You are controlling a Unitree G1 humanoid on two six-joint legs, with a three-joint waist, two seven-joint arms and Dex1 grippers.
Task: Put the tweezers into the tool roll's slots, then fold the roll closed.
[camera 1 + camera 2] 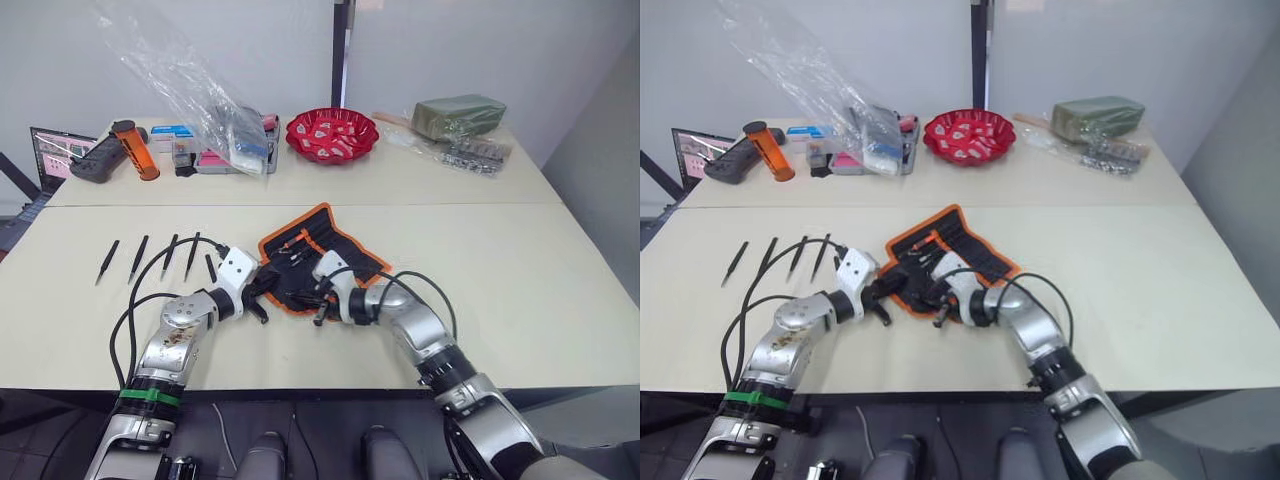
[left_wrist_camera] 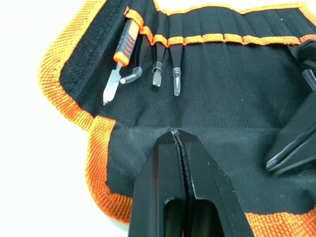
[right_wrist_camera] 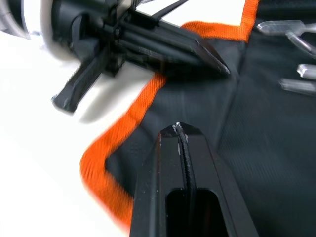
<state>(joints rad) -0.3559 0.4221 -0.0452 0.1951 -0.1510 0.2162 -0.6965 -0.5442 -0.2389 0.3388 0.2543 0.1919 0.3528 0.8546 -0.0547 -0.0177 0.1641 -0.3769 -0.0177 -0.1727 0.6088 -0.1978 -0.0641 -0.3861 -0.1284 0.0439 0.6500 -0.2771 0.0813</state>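
The tool roll [image 1: 335,245] lies open in the middle of the near table, black with orange edging. An orange-handled tool [image 2: 123,42] and three capped tools sit in its slots [image 2: 207,24]. Several slim black tweezers [image 1: 138,258] lie in a row on the table to its left. My left gripper [image 2: 176,134] is shut with its tips at the edge of the roll's near flap, and the fabric bunches there. My right gripper [image 3: 177,128] is shut just over the same flap, close beside the left gripper [image 3: 217,61].
On the far table stand a red basket [image 1: 332,135], a clear plastic bag [image 1: 190,90] over some boxes, an orange cylinder [image 1: 135,150], a black controller [image 1: 98,160] and a green pack [image 1: 458,115]. Bare table stretches to the right of the roll.
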